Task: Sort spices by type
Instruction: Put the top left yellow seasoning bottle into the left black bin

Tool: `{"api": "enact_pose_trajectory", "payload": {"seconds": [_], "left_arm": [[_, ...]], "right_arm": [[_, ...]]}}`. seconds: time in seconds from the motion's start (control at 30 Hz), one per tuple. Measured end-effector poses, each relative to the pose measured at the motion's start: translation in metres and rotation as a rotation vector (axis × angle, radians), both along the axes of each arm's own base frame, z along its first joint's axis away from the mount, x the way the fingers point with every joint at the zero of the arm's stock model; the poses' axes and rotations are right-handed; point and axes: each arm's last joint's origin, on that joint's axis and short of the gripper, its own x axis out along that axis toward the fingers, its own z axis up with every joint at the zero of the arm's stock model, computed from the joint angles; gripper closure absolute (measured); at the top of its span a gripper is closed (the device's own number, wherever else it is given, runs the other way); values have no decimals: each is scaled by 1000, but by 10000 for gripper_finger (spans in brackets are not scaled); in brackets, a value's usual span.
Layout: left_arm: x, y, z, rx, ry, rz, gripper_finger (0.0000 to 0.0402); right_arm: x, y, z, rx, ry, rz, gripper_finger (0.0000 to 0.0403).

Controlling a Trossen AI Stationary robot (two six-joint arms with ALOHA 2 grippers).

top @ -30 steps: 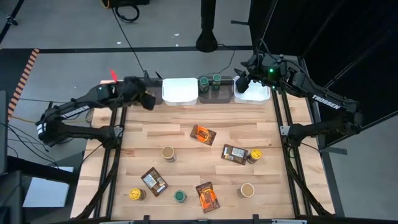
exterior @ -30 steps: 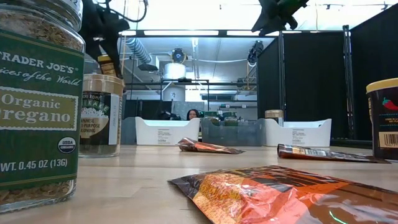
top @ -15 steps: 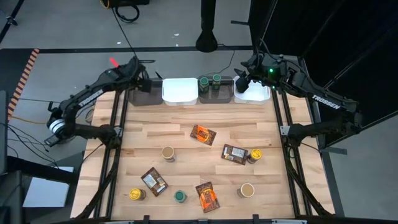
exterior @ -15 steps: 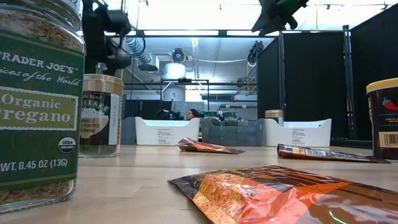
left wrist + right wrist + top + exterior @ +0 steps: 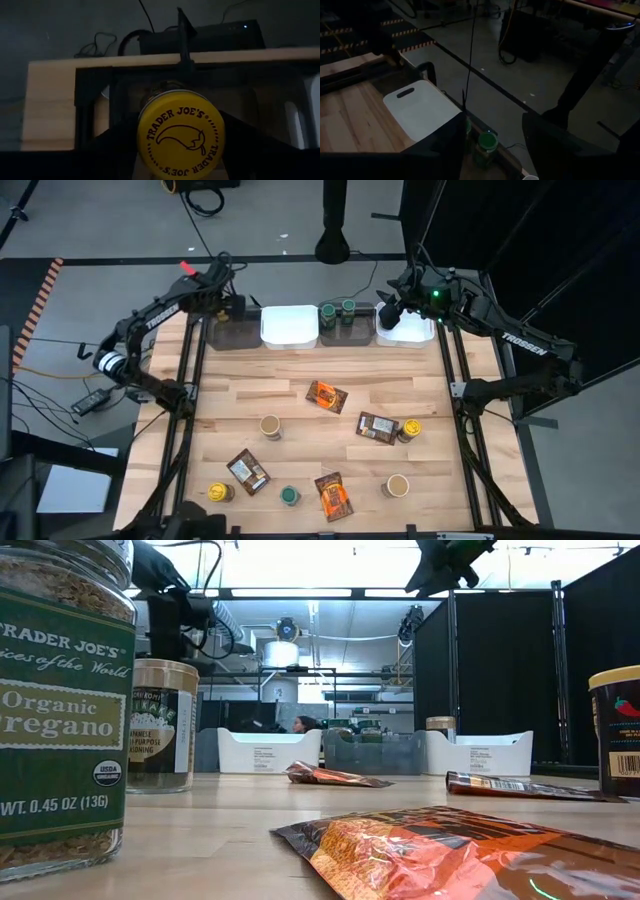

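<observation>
At the far left corner of the table: left gripper [image 5: 228, 305] is clamped on a yellow-lidded jar [image 5: 181, 134], held above the dark left bin [image 5: 232, 332].
Right gripper: right gripper [image 5: 389, 312] hangs over the far-right white bin [image 5: 410, 335]; its fingers stand apart with nothing between them in the right wrist view.
Far row: a white bin [image 5: 290, 327] sits between the dark left bin and a grey bin [image 5: 347, 328] holding 2 green-lidded jars [image 5: 338, 311].
Packets on the table [image 5: 230, 395]: an orange packet [image 5: 326, 396] near the middle, a brown packet [image 5: 377, 427] to its right, another brown packet [image 5: 246, 470] near left, another orange packet [image 5: 333, 495] at the near edge.
Jars on the table: a tan-lidded jar [image 5: 270, 426] left of centre, a yellow-lidded one [image 5: 411, 427] touching the brown packet, a second tan-lidded jar [image 5: 398, 485] near right, a green-lidded jar [image 5: 290, 496] and a yellow-lidded jar at the near left [image 5: 219, 492].
</observation>
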Motion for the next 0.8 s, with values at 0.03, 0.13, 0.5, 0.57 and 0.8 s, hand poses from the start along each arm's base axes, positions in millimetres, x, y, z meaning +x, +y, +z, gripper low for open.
{"api": "enact_pose_trajectory", "payload": {"seconds": [0.03, 0.13, 0.5, 0.57, 0.8], "left_arm": [[1, 2, -2, -9, -16, 20, 176], [3, 5, -7, -14, -62, 104, 176], [3, 13, -13, 25, -170, 350, 176], [3, 14, -14, 20, -178, 373, 176], [5, 13, -15, 24, -221, 439, 176]], "right_arm": [[0, 0, 0, 0, 0, 0, 202], [0, 0, 0, 0, 0, 0, 204], [-1, 0, -2, 11, 20, 0, 206], [-1, 1, -2, 13, 25, 0, 205], [-1, 1, -3, 10, 31, 3, 206]]}}
